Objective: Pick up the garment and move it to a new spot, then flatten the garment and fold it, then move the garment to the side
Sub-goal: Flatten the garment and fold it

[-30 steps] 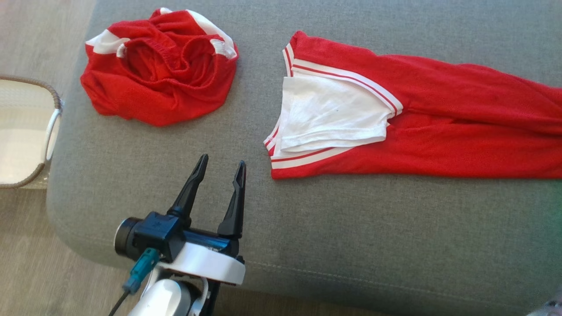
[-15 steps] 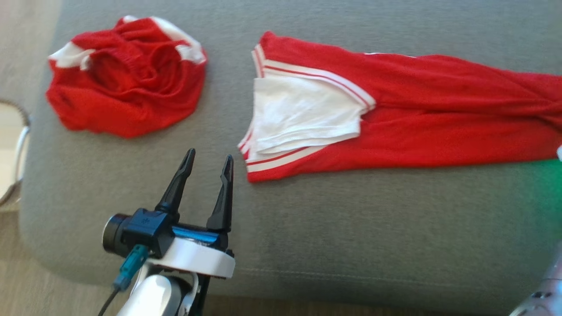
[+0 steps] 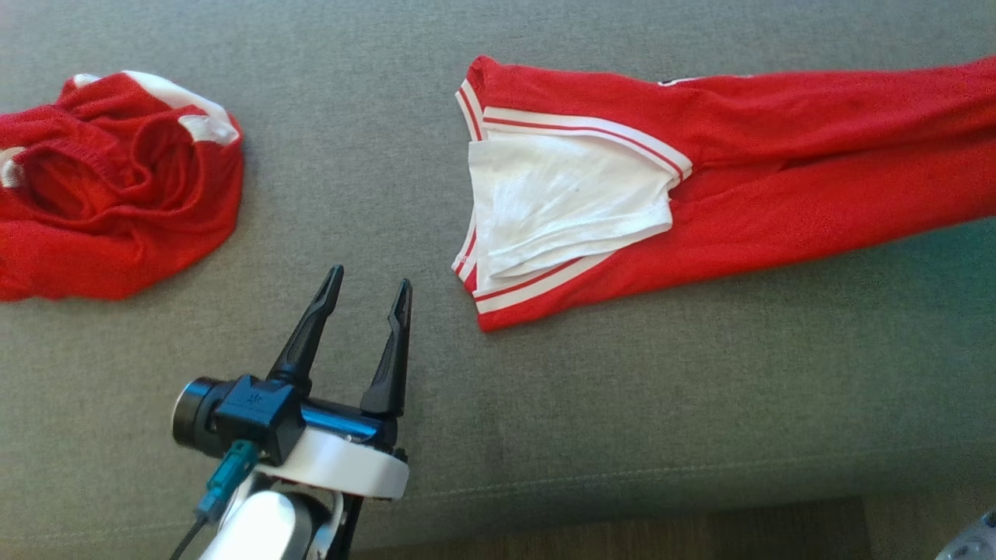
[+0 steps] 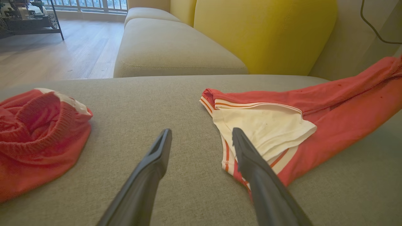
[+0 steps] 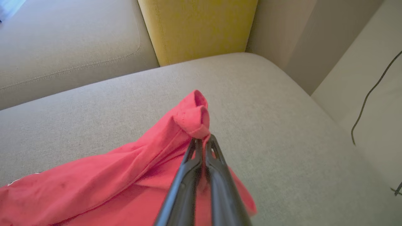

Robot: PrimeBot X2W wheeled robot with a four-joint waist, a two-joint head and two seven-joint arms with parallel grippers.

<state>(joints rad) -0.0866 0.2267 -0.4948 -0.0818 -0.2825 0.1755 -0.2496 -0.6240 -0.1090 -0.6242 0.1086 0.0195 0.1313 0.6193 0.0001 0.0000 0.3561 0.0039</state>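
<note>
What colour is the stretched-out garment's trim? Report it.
White trim with a thin red line; head view shows it best.

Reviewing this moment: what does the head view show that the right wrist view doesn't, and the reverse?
Head view's own: the left gripper, jaws open over the grey seat, a crumpled red garment off to its left, and the long red garment's striped end with its white panel. Right wrist view's own: the right gripper shut on a bunched end of that long red garment, plus a yellow cushion and a dark cable. Shared: the long red garment and the grey seat.
</note>
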